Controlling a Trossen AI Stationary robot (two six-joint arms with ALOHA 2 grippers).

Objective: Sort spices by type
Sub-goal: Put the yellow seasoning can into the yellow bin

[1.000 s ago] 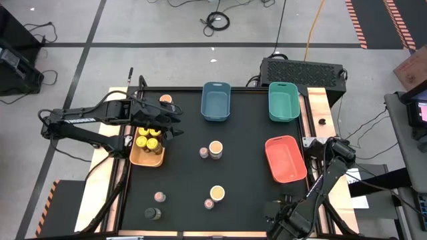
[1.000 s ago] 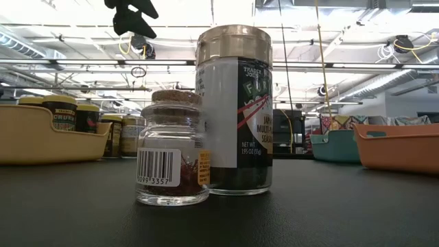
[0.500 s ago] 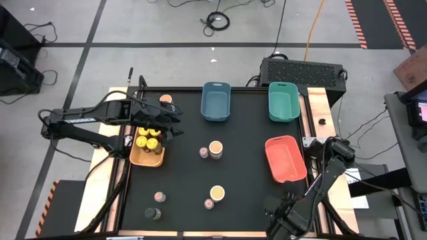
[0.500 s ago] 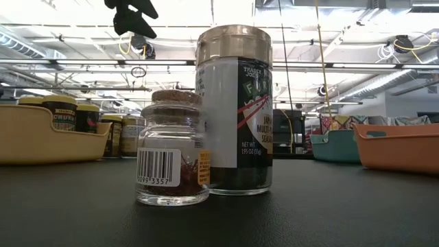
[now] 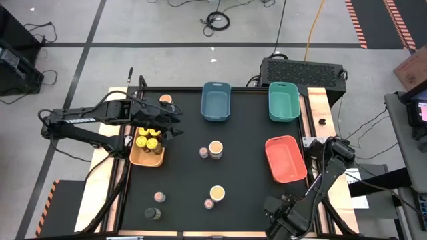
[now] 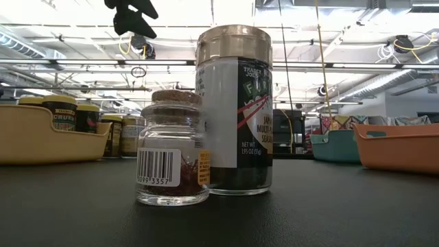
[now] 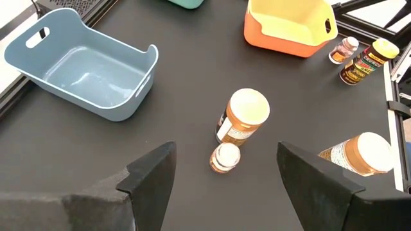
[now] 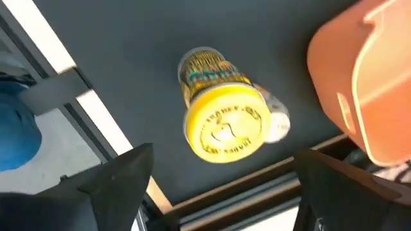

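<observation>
While the left gripper point(image 5: 175, 123) hangs over the far left part of the black table point(image 5: 247, 200), just beside the rectangular orange plastic bin point(image 5: 135, 159), its two dark fingers point(image 7: 151, 173) stand apart and nothing is between them. Several small yellow-lidded jars point(image 5: 147, 142) stand inside this orange bin. The right gripper point(image 5: 273, 213) is at the near right corner of the table, close to the rectangular red plastic bin point(image 5: 285, 159). Its fingers point(image 8: 122, 179) are spread wide, and the right wrist view looks past them at one round jar with a yellow lid point(image 8: 225, 125) which they do not touch; a tiny pale-topped jar point(image 8: 277, 125) stands against it. In the middle of the table a wider peach-topped jar point(image 5: 215, 148) stands with a tiny pinkish-topped jar point(image 5: 203, 153) just beside it. A second such pair point(image 5: 215, 196) is nearer to the front edge. More to the left, one pinkish-topped jar point(image 5: 159, 197) and one small dark olive jar point(image 5: 153, 213) stand alone. The rectangular blue plastic bin point(image 5: 216, 101) and the teal plastic bin point(image 5: 283, 101) are at the far edge and hold no jars.
</observation>
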